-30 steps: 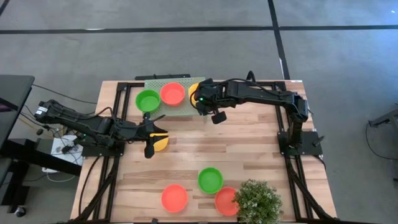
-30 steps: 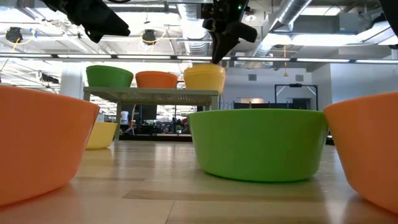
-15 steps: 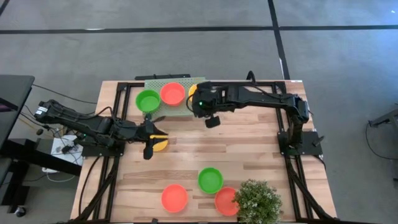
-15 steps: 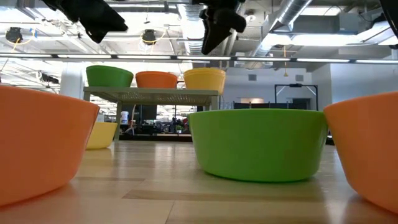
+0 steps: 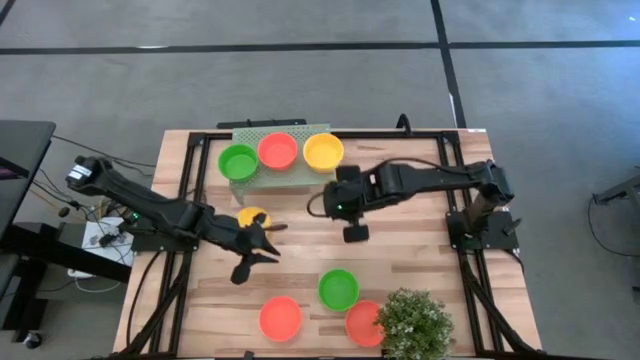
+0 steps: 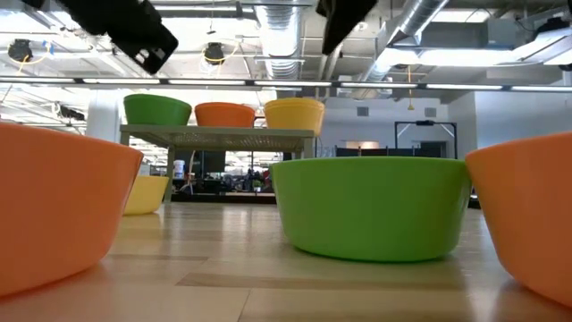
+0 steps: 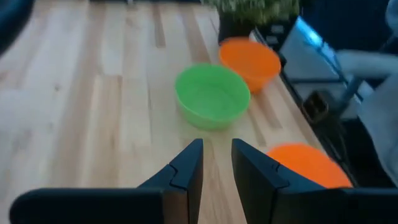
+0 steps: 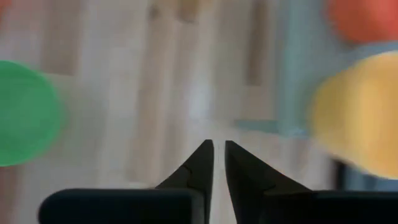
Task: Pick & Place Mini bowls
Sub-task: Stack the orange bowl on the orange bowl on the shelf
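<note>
Left gripper (image 5: pixel 262 243) hangs mid-table beside a yellow bowl (image 5: pixel 250 216), fingers narrowly apart, empty. Green bowl (image 5: pixel 238 161), red bowl (image 5: pixel 278 151), second yellow bowl (image 5: pixel 323 152) sit on the perforated stand (image 5: pixel 290 179). Right gripper (image 5: pixel 329 203) nearly closed, empty, near the stand.

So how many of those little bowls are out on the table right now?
7 in view. Three sit on the stand: green bowl, red bowl, yellow bowl. Another yellow one is mid-table. Near the plant: green, red and red, partly covered; more may be hidden.
</note>
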Robot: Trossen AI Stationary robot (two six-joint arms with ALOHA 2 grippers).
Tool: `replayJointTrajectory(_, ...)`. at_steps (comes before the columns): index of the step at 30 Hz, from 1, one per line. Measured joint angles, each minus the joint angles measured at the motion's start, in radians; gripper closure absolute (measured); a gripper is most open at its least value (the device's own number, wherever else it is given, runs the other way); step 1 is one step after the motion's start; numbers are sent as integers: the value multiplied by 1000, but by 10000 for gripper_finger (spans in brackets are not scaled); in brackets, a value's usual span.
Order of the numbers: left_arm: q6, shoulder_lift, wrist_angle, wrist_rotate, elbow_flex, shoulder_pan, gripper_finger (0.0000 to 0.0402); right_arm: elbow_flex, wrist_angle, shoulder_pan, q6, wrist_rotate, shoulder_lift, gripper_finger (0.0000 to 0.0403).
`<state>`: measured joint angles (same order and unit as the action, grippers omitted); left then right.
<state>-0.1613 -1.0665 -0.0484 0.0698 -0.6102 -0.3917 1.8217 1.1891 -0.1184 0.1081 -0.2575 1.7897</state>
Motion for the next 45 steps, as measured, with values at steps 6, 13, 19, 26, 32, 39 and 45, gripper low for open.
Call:
replayJointTrajectory(6, 0, -123, 13, -165, -46, -2, 316, -371, -332, -97, -62, 55, -112, 398)
replayJointTrajectory(13, 56, -255, 13, -244, -135, 6, 316, -608, -582, -142, -186, 31, -224, 396)
replayJointTrajectory(19, -81, -355, 28, -444, -180, 24, 307, -683, -672, -129, -180, -16, -279, 401)
replayJointTrajectory(26, -149, -461, 20, -445, -188, 22, 246, -690, -711, -106, -115, -60, -280, 398)
replayJointTrajectory(32, -161, -507, 19, -441, -177, 4, 214, -691, -696, -110, -127, -58, -280, 400)
replayJointTrajectory(39, -169, -525, 25, -376, -162, -3, 224, -690, -703, -109, -68, -58, -280, 400)
replayJointTrajectory(45, -215, -561, 21, -359, -145, -3, 233, -690, -703, -110, -48, -57, -280, 400)
